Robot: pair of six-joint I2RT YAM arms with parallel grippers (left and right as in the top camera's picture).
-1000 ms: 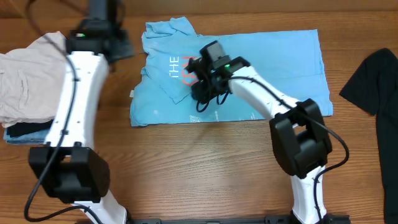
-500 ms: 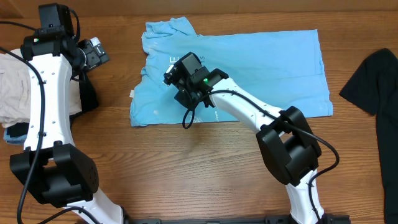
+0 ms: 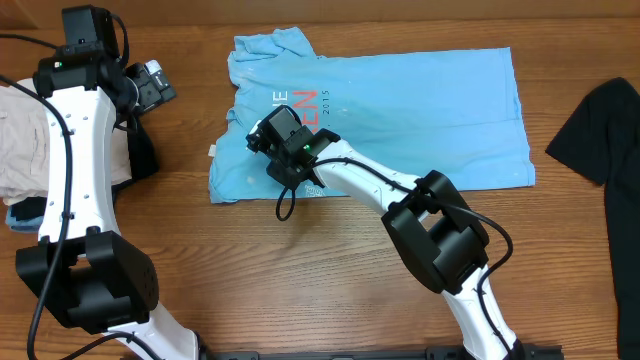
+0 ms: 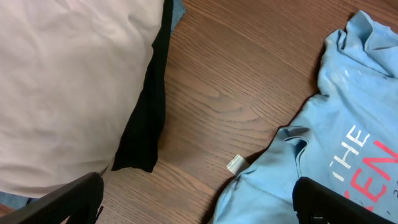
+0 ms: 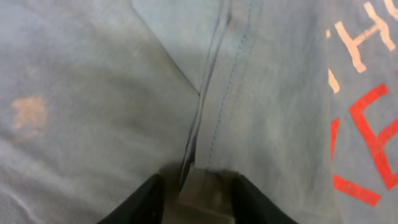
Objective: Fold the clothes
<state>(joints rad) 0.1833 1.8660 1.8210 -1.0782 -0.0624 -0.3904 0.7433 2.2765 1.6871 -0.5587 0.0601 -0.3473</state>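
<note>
The sky-blue T-shirt (image 3: 420,100) lies spread flat at the back of the table, with its white and red-orange lettering showing. My right gripper (image 3: 283,165) is pressed down on the shirt's left part, below the lettering. In the right wrist view its fingers (image 5: 198,193) are narrowly open and straddle a stitched hem edge of the shirt (image 5: 93,93). My left gripper (image 3: 160,85) hovers wide open and empty over bare table left of the shirt. In the left wrist view its fingers (image 4: 199,208) are far apart and the shirt's collar side (image 4: 348,155) lies to the right.
A cream-beige garment (image 3: 25,140) is piled at the left edge (image 4: 62,81), with dark cloth (image 4: 146,137) beneath it. A plain black garment (image 3: 600,130) lies at the right edge. A small white tag (image 4: 235,163) sticks out from the shirt's edge.
My right gripper has moved left and down across the shirt, uncovering the lettering. My left arm swung left a second ago and has stayed still since.
</note>
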